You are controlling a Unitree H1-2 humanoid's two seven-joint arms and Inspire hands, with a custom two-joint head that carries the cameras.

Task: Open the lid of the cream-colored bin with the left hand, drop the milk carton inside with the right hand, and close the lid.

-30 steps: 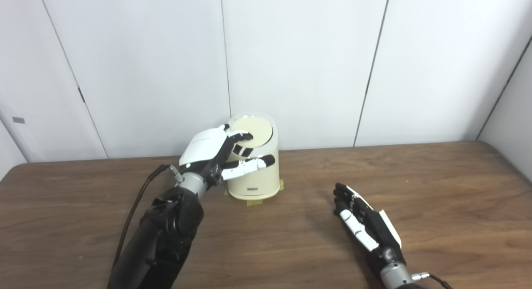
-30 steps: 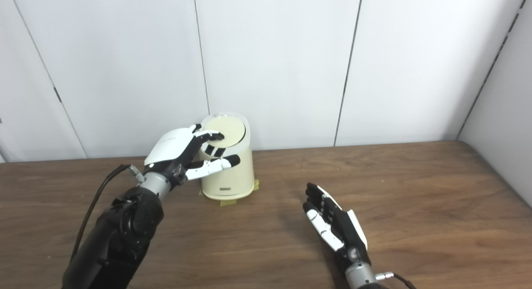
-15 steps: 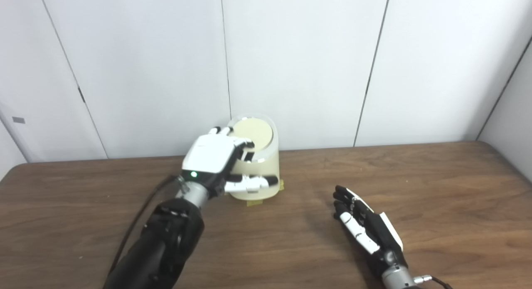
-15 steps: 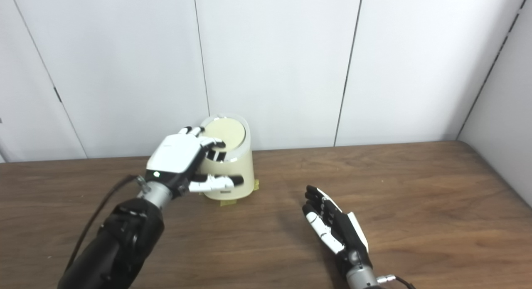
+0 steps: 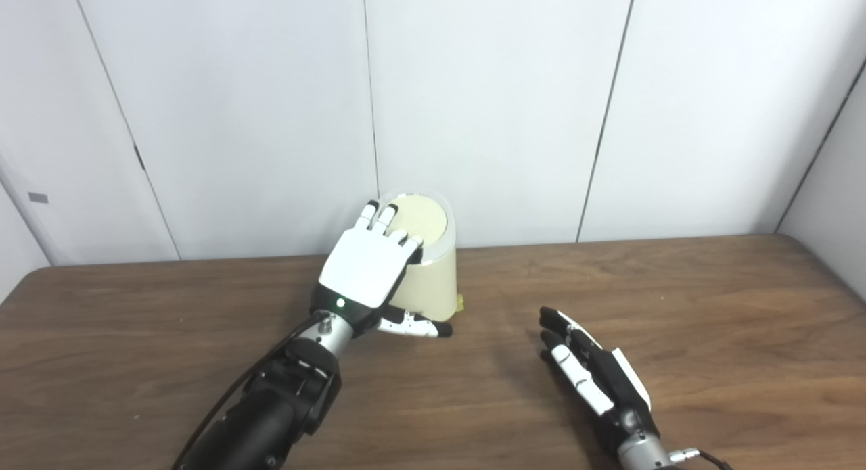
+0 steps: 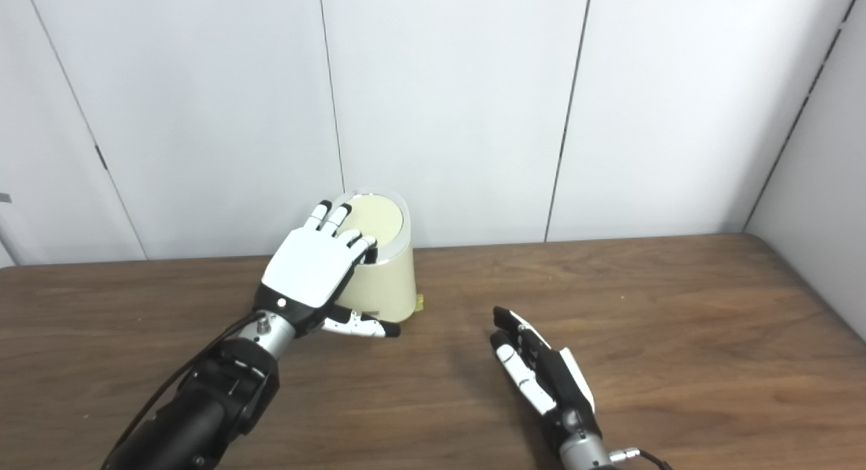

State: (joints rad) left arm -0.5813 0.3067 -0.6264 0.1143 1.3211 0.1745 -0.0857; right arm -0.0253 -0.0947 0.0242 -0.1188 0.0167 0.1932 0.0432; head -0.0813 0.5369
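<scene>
The cream-colored bin (image 5: 433, 291) stands at the back of the wooden table (image 5: 710, 301), close to the wall, with its round lid (image 5: 425, 216) lying flat and shut. My left hand (image 5: 365, 267) is open, back facing up, covering the bin's front left. Its fingertips (image 5: 379, 216) lie on the lid's left edge and its thumb (image 5: 416, 326) reaches across low in front of the bin. My right hand (image 5: 588, 375) is held open above the table to the right, palm turned inward, holding nothing. No milk carton shows in either view.
White wall panels (image 5: 487, 105) rise right behind the bin. A bit of yellow tape (image 5: 460, 301) sticks out at the bin's base. The table's right edge runs near the side wall (image 5: 832, 206).
My left hand has rolled palm-down and slid over the lid's front-left edge, its thumb dropping toward the bin's base. The right hand barely moved. The whole picture shifted slightly.
</scene>
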